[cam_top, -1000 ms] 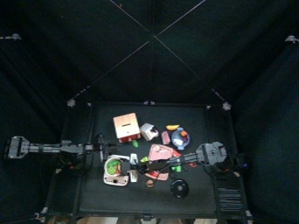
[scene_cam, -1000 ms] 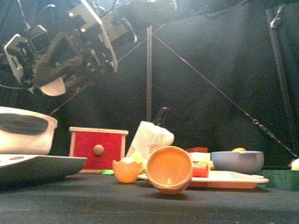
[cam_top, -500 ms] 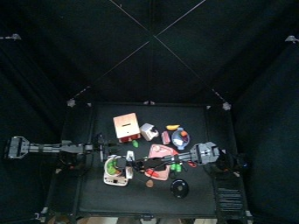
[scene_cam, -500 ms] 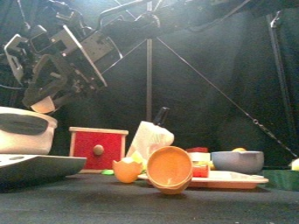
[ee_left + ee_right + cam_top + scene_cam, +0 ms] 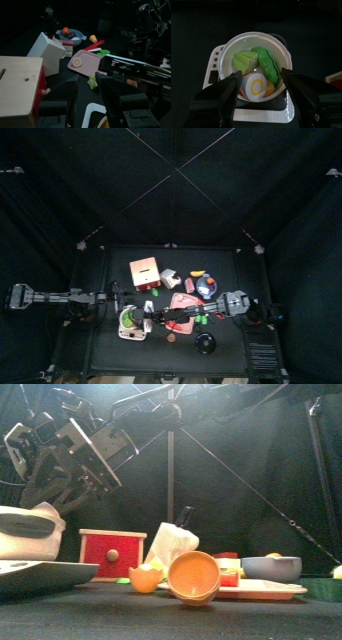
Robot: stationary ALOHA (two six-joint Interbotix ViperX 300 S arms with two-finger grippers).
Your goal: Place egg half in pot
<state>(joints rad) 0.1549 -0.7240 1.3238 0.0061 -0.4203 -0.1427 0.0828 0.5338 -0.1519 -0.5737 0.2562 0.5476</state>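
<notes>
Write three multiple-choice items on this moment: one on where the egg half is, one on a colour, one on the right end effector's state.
1. Where is the egg half?
A. in the white pot
B. on the red box
C. in the blue bowl

2. What colour is the box with the round knob?
A. blue
B. red
C. white

3. How does the right end effector stand?
A. shut on the egg half
B. shut and empty
C. open above the pot

Answers: 1 A, the right wrist view shows it lying beside green pieces in the pot. 2 B, the front view shows it red. 3 C, its jaws stand apart either side of the egg.
</notes>
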